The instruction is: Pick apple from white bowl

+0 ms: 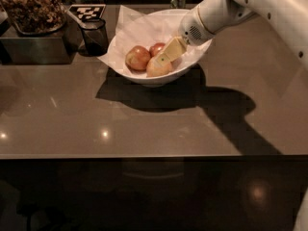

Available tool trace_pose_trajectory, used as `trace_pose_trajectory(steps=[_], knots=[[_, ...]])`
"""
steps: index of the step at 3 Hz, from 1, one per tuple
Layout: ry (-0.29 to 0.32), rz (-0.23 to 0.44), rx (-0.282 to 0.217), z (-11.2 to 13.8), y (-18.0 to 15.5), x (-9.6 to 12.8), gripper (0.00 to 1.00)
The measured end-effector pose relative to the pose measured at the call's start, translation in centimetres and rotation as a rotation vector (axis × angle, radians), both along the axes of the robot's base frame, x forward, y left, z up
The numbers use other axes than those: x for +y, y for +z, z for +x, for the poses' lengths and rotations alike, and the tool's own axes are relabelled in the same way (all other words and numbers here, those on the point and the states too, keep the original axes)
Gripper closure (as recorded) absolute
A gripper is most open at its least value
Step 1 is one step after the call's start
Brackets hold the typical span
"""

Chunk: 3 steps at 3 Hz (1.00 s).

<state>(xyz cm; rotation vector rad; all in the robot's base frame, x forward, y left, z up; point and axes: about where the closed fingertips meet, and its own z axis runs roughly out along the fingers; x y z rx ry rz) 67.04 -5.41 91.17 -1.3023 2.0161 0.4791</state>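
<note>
The gripper is inside the white bowl, lowered over the front-right part of its contents. The arm reaches in across the bowl's right rim. Whether the tool is spread or closed cannot be determined from this view, because it overlaps the fruit and no gap can be read.

The apple — the palest of three, yellow-orange — lies at the front of the bowl, directly beneath the gripper and apparently touching it. The left red apple sits just beside it, and the rear red apple lies toward the bowl's back. A paper liner covers the bowl's interior and projects above its rear-left rim. A dark glass cup stands just left of the bowl.

Handling judgement: the apple is probably firm, moderately heavy and smooth-skinned, so an off-centre grip could slip. The recommended hold is from above, across the widest part, with contact on opposite sides. Excess force would bruise the flesh. The left red apple leaves little clearance on that side, and the paper liner may lift with the fruit.
</note>
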Motion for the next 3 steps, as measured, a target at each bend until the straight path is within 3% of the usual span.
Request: trace_pose_trajectory(steps=[1, 3], knots=[[-0.067, 0.009, -0.01, 0.1, -0.8, 0.5, 0.19], [-0.111, -0.01, 0.025, -1.3, -2.2, 2.4, 0.23]])
